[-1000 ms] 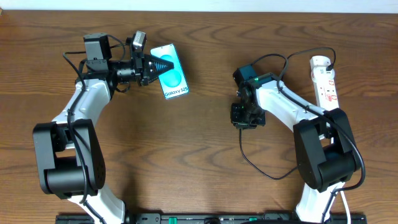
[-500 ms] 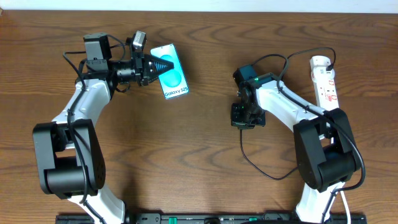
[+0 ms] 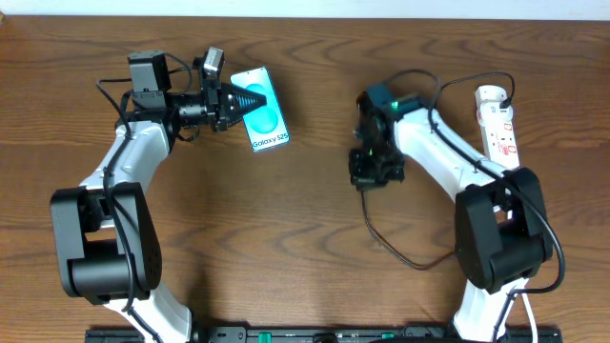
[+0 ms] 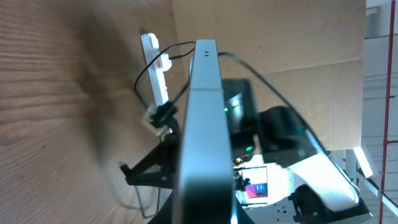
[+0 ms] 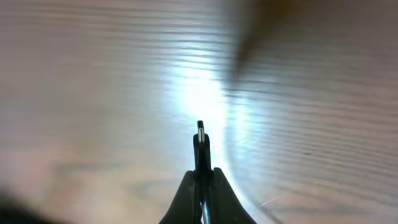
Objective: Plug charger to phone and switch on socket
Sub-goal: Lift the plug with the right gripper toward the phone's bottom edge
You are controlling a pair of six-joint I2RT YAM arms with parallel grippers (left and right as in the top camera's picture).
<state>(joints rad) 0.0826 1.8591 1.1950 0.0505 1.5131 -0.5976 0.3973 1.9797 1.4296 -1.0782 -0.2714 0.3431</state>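
Only my right wrist camera shows the right gripper pinching the charger tip, while overhead I see the left gripper clamped on the phone.

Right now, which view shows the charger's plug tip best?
Right wrist: the plug tip stands out sharp, pinched in the right tool. Overhead shows only the cable trailing from that tool, tip hidden. Left wrist doesn't show the tip.
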